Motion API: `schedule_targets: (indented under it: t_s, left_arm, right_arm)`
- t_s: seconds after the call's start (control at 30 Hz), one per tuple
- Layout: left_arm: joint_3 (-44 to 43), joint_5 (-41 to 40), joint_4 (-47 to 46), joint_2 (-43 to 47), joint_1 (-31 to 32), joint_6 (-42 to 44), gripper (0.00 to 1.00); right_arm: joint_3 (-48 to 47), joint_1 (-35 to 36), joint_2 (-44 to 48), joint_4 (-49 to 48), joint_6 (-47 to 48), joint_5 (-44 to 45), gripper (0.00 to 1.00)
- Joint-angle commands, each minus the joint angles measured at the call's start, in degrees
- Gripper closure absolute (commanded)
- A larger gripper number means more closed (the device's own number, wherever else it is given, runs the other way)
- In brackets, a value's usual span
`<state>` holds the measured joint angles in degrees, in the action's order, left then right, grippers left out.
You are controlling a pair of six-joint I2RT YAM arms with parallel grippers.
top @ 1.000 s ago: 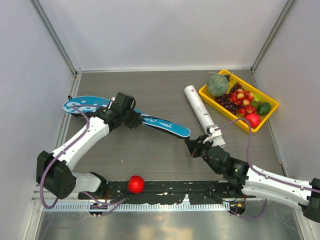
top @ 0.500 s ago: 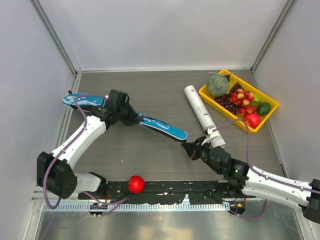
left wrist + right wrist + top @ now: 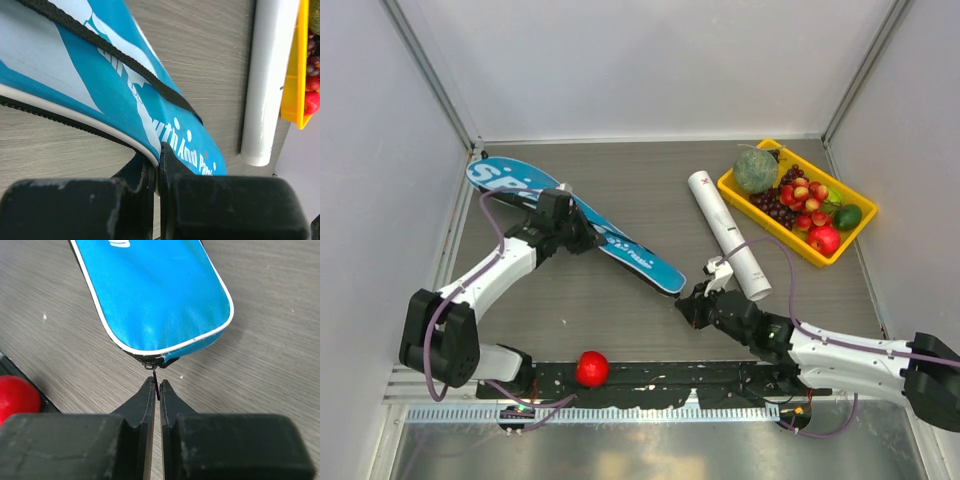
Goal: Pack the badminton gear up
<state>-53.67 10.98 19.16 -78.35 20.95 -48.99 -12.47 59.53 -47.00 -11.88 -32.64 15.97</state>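
The long blue racket cover [image 3: 640,262] lies slanted across the table, wide end at the far left, narrow end near the middle. My left gripper [image 3: 585,235] is shut on the cover's piped edge [image 3: 150,152] about halfway along. My right gripper [image 3: 682,305] sits just off the narrow end [image 3: 155,295]. Its jaws stand a thin slit apart, with the black zipper pull [image 3: 156,377] gripped between the fingertips. The white cardboard tube [image 3: 725,232] lies on the table to the right of the cover, also in the left wrist view [image 3: 272,75].
A yellow tray [image 3: 725,185] of fruit stands at the back right, its rim beside the tube [image 3: 291,65]. A red ball [image 3: 591,368] rests on the black rail at the near edge, seen low left in the right wrist view [image 3: 17,395]. White walls enclose the table.
The left gripper swung the cover, wide end toward the far left corner, narrow end nearer and leftward. My right gripper followed to the left, and its jaws eased slightly apart.
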Motion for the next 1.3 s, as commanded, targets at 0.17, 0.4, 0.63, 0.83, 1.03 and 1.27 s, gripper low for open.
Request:
schedule_targets:
  t_s: [0.17, 0.4, 0.63, 0.83, 1.03, 1.27]
  left_arm:
    - [16.6, -6.8, -24.4, 5.7, -0.6, -15.4, 1.0]
    - [21.8, -14.4, -28.5, 5.7, 0.2, -24.6, 1.0]
    - [22.3, -17.0, -25.6, 8.5, 2.9, -28.0, 0.46]
    - [17.1, -19.8, -15.0, 17.2, 3.7, -22.3, 0.03]
    - [8.9, -14.8, -8.4, 24.4, 3.7, -5.1, 0.01]
    - [5.9, 7.5, -6.3, 34.0, 3.7, 13.6, 0.0]
  right_arm:
    - [-1.1, -2.9, -2.2, 5.8, -4.8, 13.7, 0.87]
    - [-4.7, -10.2, -9.0, 3.2, 0.5, 13.5, 0.77]
    - [-11.9, -12.6, -11.6, 10.4, 4.6, 10.5, 0.57]
    - [-17.2, -12.7, 0.8, 21.6, 10.1, 6.8, 0.24]
    - [-25.8, -12.7, 9.2, 35.8, 13.1, 5.4, 0.04]
    - [-32.9, -12.6, 16.6, 45.0, 12.2, 8.2, 0.05]
